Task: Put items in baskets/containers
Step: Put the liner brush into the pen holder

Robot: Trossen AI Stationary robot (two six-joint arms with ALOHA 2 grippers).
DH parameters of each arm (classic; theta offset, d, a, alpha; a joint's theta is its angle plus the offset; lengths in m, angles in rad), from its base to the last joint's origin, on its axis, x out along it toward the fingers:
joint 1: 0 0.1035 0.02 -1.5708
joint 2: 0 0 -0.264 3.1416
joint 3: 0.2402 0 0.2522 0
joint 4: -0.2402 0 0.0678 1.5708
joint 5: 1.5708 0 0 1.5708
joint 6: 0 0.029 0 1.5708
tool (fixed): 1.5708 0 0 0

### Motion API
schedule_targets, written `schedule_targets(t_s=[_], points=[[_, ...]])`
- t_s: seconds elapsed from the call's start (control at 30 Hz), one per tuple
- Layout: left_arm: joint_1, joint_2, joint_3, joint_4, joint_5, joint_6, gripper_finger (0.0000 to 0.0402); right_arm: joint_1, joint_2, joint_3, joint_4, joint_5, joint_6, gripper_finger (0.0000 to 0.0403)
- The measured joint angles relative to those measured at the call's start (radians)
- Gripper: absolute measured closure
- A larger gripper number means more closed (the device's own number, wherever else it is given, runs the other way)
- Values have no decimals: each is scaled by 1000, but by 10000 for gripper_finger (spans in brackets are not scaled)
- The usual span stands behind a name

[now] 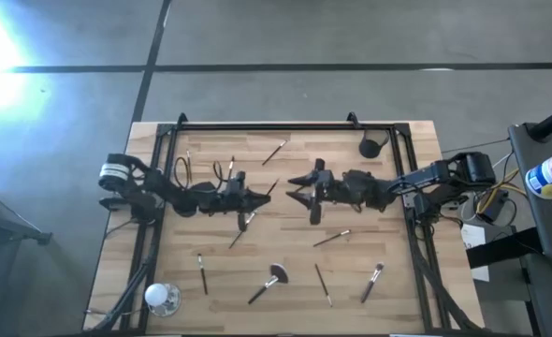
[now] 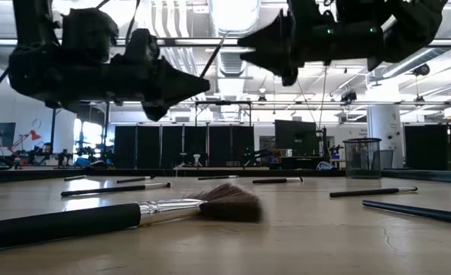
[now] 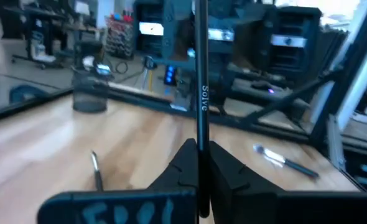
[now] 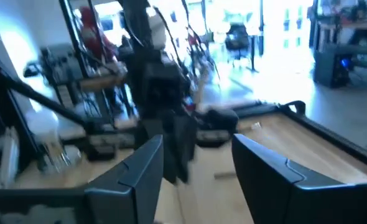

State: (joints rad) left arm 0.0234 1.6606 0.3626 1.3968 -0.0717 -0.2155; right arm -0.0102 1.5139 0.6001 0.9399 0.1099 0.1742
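My left gripper (image 3: 200, 157) hovers over the table's middle (image 1: 260, 197), shut on a slim dark makeup brush (image 3: 201, 74). My right gripper (image 4: 196, 168) faces it from the right (image 1: 301, 190), open and holding nothing. Both hang well above the wood in the low view. The dark round cup (image 1: 370, 146) stands near the far right corner, and also shows in the low view (image 2: 363, 157). Several brushes lie flat on the table, among them a fan brush (image 1: 268, 283), one near the far edge (image 1: 276, 152) and one right of centre (image 1: 332, 238). My left gripper pinches the brush's thin dark handle (image 3: 201, 134) between its two fingertips. The fingers lie level, pointing toward the table's right, across the handle. The brush is lifted clear and stands slanted upward past the fingertips (image 2: 219, 52); its lower end sticks out a little below the fingertips.
A clear rounded glass object (image 1: 161, 298) sits at the near left corner. A dark metal frame (image 1: 285, 126) runs along the table's far edge and sides. More brushes lie near the near edge (image 1: 371, 281) (image 1: 201, 273) (image 1: 323, 284). The large brush (image 2: 134, 215) lies close to the low camera.
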Motion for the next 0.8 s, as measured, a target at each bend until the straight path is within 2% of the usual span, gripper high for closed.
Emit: schedule_targets(t_s=[0.2, 0.47, 0.6, 0.8], points=[[45, 4, 76, -11, 75, 4, 394, -20, -5, 53, 16, -6, 35, 203], [58, -12, 119, -64, 97, 39, 394, -38, -5, 136, -14, 14, 25, 227], [59, -16, 115, -76, 98, 60, 394, -38, -5, 150, -30, 21, -3, 265], [60, -14, 115, -99, 106, 96, 394, -38, 7, 149, -50, 20, -63, 373]])
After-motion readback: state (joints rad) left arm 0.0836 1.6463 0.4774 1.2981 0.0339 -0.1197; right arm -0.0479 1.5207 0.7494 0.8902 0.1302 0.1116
